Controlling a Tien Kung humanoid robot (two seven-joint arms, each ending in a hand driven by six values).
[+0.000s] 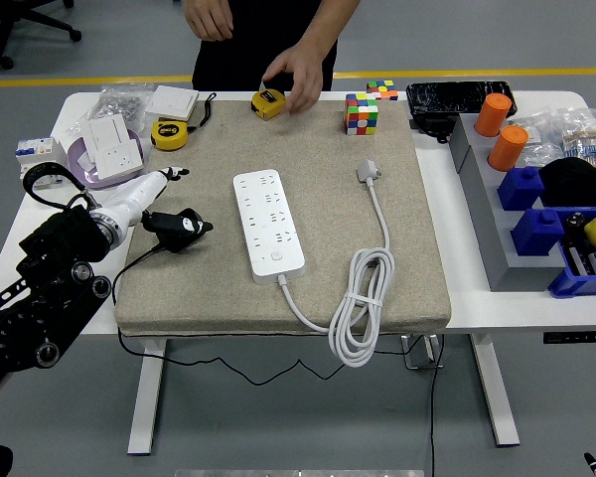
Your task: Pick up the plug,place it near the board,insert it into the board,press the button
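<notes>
Left hand (169,204) reaches in from 9 o'clock onto the left part of the grey mat (417,248); its white-and-black fingers are open at the black plug (184,227), not closed around it. Plug sits on the mat, to the left of the white power strip (269,222) and apart from it; its thin black cord (129,273) runs off the mat's left edge toward 7 o'clock. The strip lies lengthwise at mat centre, its button (276,259) near the 6 o'clock end, nothing plugged in. The strip's own white cable (363,308) loops toward 5 o'clock and ends in a white plug head (369,172) to the strip's right. Right arm not visible. At 12 o'clock a person stands at the far edge; one hand (298,75) is down at the yellow tape measure (269,103), the other (211,18) hangs clear of the table. A colour cube (362,113) sits at 1 o'clock on the mat.
</notes>
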